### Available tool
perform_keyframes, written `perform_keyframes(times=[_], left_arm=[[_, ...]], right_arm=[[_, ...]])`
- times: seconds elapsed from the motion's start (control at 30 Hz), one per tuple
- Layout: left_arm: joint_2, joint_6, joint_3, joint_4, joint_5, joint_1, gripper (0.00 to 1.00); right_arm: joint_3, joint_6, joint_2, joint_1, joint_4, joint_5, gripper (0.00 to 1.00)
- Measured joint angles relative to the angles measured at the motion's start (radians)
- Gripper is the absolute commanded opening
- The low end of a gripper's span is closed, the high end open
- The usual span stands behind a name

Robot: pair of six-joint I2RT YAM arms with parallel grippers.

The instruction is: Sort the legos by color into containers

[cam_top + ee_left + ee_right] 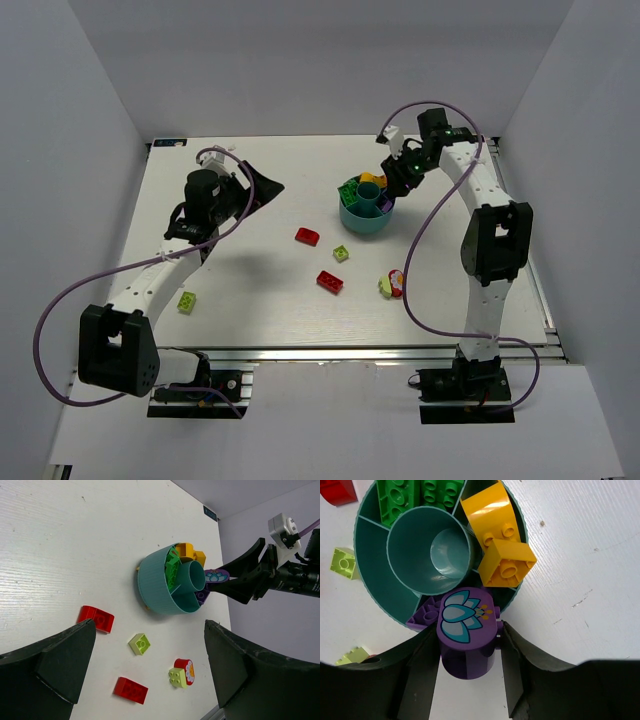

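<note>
Right wrist view: the matte black right claw (pixel 467 647) stands half open, clamped on a glossy purple round-ended plastic brick (pixel 466 622) printed with a lotus. Just beyond the claw sits the ribbed round teal plastic bowl (pixel 367 585). Its wedges hold one studded purple brick (pixel 422 617), two yellow bricks (pixel 506 562) and two green bricks (pixel 395 500) around a smooth central cup (pixel 427 550). The left claw (pixel 150 662) gapes wide, holding nothing.

The white-linked, black-jointed left arm (pixel 150 285) and the matching right arm (pixel 490 250) are built of white tubular segments and boxy black housings. A thin, looping purple cable (pixel 430 104) is strung along each. Broad matte-black wedge-shaped fingers (pixel 55 665) are fitted, and a small white camera block (pixel 283 529) is mounted at the right wrist.
</note>
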State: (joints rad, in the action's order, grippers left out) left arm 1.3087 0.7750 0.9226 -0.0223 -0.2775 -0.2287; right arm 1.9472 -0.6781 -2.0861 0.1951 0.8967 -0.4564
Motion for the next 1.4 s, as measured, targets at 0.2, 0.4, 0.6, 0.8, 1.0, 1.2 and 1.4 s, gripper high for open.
perform_keyframes(times=[0.2,0.4,0.6,0.8,1.0,1.2,1.4], left_arm=[[0.0,0.0,0.0,-0.001,-0.005,0.006,0.98],[0.0,0.001,0.0,-0.008,-0.013,0.011,0.98],[0.0,0.002,0.0,-0.008,-0.022,0.012,0.98],[0.0,0.008,0.0,-0.011,-0.026,0.012,0.98],[0.0,0.011,0.0,-0.015,-0.026,0.016,0.98],[0.0,0.011,0.0,-0.014,-0.025,0.018,0.98],[0.0,0.014,0.0,0.004,0.0,0.031,0.98]], right_arm=[[0.0,-0.02,0.0,0.006,0.003,0.002,0.15],[0.0,-0.047,0.0,0.013,0.011,0.003,0.33],[0.0,-0.084,0.0,0.027,0.026,0.014,0.5],[0.0,-0.101,0.0,0.043,0.029,0.021,0.74],[0.0,-0.097,0.0,0.053,0.028,0.02,0.75],[0.014,-0.069,0.006,0.054,0.02,0.016,0.75],[0.039,-0.048,0.082,0.049,-0.003,0.007,0.89]])
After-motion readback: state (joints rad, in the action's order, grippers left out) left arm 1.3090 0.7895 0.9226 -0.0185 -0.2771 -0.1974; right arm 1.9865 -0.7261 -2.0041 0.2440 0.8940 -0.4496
